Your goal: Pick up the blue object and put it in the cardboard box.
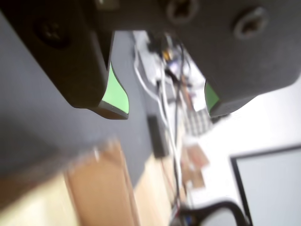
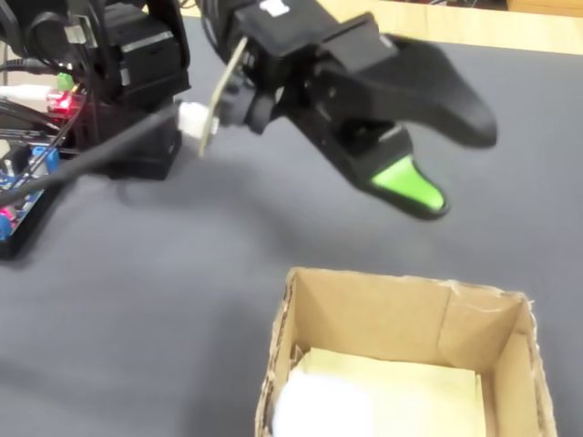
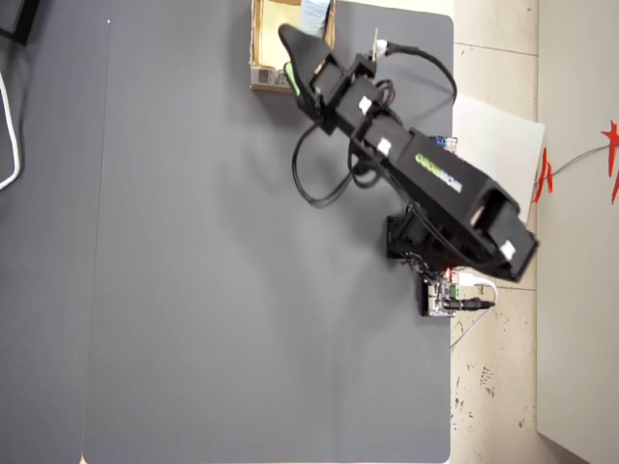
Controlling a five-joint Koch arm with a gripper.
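The gripper (image 2: 428, 168), jaws spread and empty, hung just beside the box (image 2: 364, 314), where the blue object (image 3: 315, 14) lay.

box (image 3: 261, 43) sitting at the mat's (image 3: 193, 290) top edge in the overhead view | block (image 3: 314, 14) lying inside it, in the right part | gripper (image 3: 290, 60) hanging over the box's lower rim | arm base (image 3: 426, 242) standing lower right, at the mat's right edge | board (image 3: 443, 295) lying just below the base
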